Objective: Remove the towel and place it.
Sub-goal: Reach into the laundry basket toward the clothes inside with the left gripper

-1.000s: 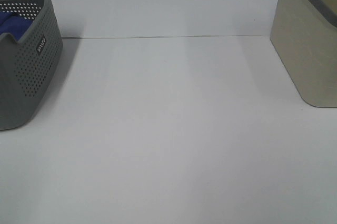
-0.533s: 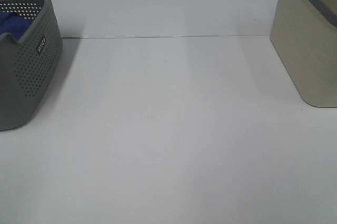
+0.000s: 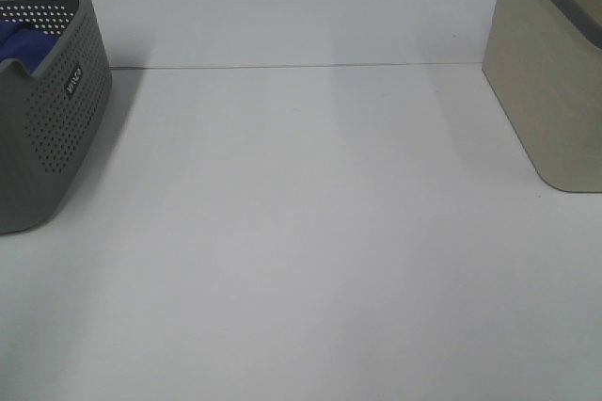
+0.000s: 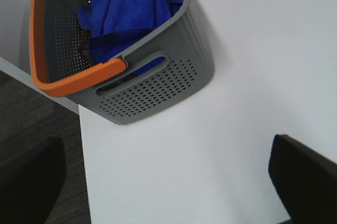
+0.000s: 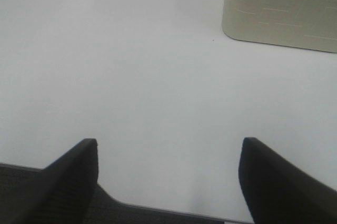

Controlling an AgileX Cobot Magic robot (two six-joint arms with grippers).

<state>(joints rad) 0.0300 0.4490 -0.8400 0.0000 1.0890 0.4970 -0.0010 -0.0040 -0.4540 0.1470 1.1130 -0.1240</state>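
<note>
Nothing has shifted in the last second: the towel [image 4: 126, 11] lies bunched in the grey basket [image 4: 158, 92], upper left of the left wrist view, on the table [image 3: 310, 232]. The left pincer [image 4: 168, 182] and right pincer [image 5: 174, 176] both gape wide, empty, so removal looks not yet begun.

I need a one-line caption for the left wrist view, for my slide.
Blue towel bunched inside the grey perforated basket with an orange handle, near the white table edge; open left gripper empty.
</note>
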